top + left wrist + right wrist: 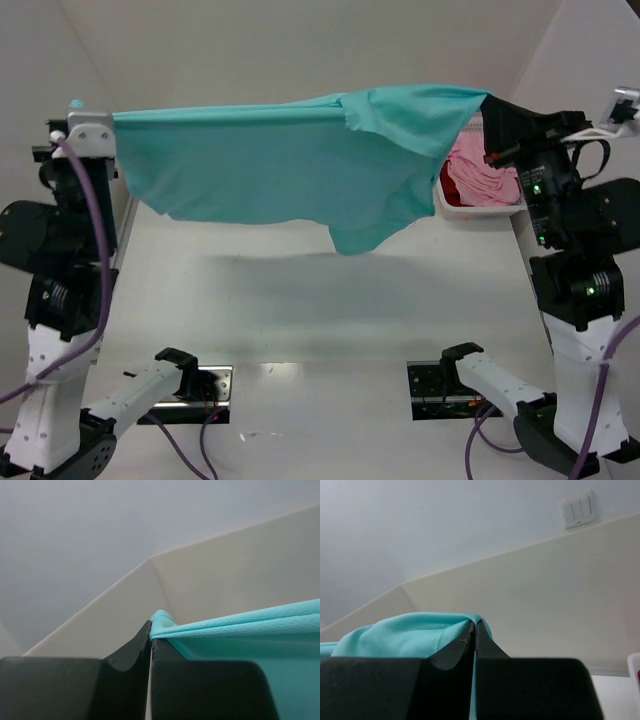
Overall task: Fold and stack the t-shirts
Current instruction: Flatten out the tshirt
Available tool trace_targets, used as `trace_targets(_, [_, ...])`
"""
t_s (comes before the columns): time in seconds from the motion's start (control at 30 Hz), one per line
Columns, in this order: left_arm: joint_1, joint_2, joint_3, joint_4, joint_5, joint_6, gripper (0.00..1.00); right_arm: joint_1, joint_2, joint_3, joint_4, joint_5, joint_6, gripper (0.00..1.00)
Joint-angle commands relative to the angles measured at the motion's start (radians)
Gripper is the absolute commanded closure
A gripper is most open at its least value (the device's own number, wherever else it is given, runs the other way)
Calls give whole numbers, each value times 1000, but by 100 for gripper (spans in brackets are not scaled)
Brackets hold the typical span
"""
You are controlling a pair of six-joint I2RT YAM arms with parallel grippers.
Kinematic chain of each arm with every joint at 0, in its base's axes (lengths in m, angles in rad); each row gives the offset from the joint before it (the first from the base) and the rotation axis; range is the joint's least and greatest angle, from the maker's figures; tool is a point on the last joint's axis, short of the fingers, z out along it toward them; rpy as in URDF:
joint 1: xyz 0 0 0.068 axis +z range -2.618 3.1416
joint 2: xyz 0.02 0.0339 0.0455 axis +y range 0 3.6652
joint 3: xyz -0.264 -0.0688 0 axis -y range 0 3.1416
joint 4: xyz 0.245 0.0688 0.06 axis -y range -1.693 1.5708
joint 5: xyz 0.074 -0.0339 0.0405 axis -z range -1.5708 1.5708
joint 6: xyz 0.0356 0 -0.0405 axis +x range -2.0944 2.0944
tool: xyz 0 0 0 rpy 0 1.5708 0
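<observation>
The teal t-shirt (pixel 270 165) hangs stretched in the air between both grippers, high above the table. My left gripper (pixel 88 122) is shut on its left corner, and the cloth (pixel 240 630) runs off to the right from the jaws (pixel 151 632). My right gripper (pixel 497 112) is shut on the right corner, with teal cloth (pixel 405 635) bunched to the left of the closed jaws (pixel 474 625). The light pink t-shirt (pixel 482 172) and a bit of the dark red one (pixel 452 188) lie in the basket at the right.
The white plastic basket (pixel 470 208) stands at the back right, beside the right arm. The white table (pixel 320 310) lies below the hanging shirt. Walls close in the back and sides. A light switch (pixel 577 509) is on the wall.
</observation>
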Motion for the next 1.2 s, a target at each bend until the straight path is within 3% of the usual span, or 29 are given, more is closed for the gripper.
trace_targets(0.0, [26, -35, 16, -60, -85, -62, 100, -23, -40, -4, -9, 164, -23, 100])
trace_targets(0.3, [26, 184, -63, 36, -136, -99, 100, -23, 189, -30, 46, 273, -44, 100])
trace_targets(0.7, [26, 492, -309, 186, -165, -214, 100, -33, 322, -392, 210, 398, -12, 100])
trace_targets(0.9, [35, 704, -278, 205, -226, -188, 100, -42, 397, -553, 322, 384, 40, 100])
trace_targets(1.17, [55, 857, -177, 289, -176, -213, 100, -51, 552, -535, 422, 341, 65, 100])
